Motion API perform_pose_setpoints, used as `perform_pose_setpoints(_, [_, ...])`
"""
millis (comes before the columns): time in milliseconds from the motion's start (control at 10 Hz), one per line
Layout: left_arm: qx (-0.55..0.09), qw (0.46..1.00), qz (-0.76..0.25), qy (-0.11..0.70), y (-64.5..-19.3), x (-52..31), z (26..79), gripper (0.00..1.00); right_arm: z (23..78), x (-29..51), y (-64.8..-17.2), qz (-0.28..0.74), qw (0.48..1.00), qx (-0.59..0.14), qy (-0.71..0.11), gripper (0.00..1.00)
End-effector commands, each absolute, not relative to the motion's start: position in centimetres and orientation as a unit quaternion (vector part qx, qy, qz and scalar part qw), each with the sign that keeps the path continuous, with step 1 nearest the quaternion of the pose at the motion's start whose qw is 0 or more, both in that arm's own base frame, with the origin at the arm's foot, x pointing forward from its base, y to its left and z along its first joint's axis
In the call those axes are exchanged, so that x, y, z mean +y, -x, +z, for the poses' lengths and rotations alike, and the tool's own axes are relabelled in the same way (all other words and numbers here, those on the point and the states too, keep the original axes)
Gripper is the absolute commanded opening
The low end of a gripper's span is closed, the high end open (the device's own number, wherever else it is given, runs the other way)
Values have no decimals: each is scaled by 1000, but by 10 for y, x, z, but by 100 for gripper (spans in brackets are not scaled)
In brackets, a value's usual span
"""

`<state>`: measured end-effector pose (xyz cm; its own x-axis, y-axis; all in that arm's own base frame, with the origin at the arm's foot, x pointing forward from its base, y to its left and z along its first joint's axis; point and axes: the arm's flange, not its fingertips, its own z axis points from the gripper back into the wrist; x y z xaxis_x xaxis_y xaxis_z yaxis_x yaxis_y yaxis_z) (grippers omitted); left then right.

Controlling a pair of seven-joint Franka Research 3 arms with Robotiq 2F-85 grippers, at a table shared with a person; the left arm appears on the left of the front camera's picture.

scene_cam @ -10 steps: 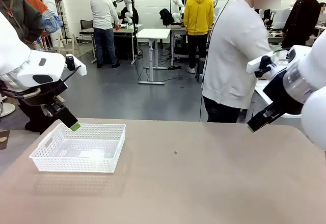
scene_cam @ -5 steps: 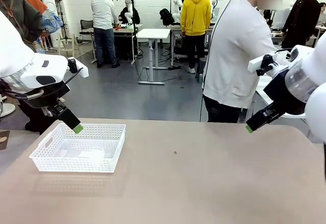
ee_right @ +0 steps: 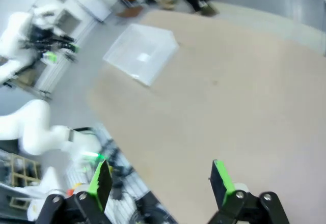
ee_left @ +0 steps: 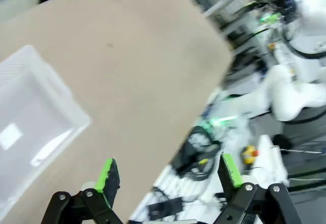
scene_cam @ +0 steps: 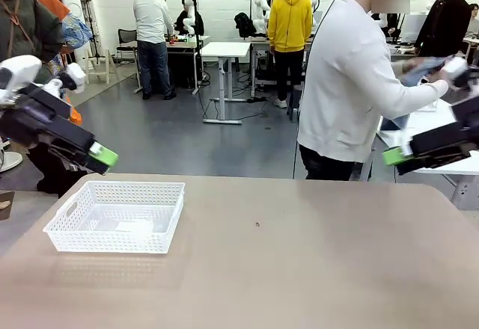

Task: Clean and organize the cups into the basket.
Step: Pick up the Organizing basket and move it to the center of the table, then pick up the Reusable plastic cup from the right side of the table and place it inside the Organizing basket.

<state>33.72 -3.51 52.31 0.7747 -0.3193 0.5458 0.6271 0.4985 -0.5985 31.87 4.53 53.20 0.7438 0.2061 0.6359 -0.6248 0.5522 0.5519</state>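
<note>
The white lattice basket point(scene_cam: 105, 241) rests on the tan table's left side, with a pale patch on its floor. My left gripper point(scene_cam: 102, 155) hangs open in the air above and left of the basket's far left corner, nothing between its fingers. My right gripper point(scene_cam: 394, 157) hovers open past the table's far right edge, also holding nothing. In the left wrist view the open left gripper point(ee_left: 168, 172) looks down at the basket point(ee_left: 71, 113) and the table. From the right wrist view the open right gripper point(ee_right: 160, 179) sees the basket point(ee_right: 163, 61) far off. The cups are out of view.
A person in a white top point(scene_cam: 352, 82) stands at the far right side of the table point(scene_cam: 284, 269), an arm stretched toward a side desk. A small dark speck point(scene_cam: 257, 224) lies mid-table. Other people and desks stand farther back.
Both arms have pulled up and outward. The left gripper left the basket's far rim and rose to the left. The right gripper swung right, off the table. The person reached to the right.
</note>
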Motion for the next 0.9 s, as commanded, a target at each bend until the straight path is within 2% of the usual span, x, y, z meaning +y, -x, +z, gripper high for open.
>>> perform_pose_setpoints(0, [-86, 757, -67, 644, -348, 4, 515, 100, 517, -8, -335, 121, 752, -152, -630, 100])
perform_pose_setpoints(400, [-149, 752, 25, 641, -337, 107, 515, 100, 483, -112, -323, -15, 717, -157, -679, 100])
perform_pose_setpoints(800, [-172, 793, 97, 576, -319, 174, 511, 100, 481, -185, -279, -115, 742, -187, -633, 100])
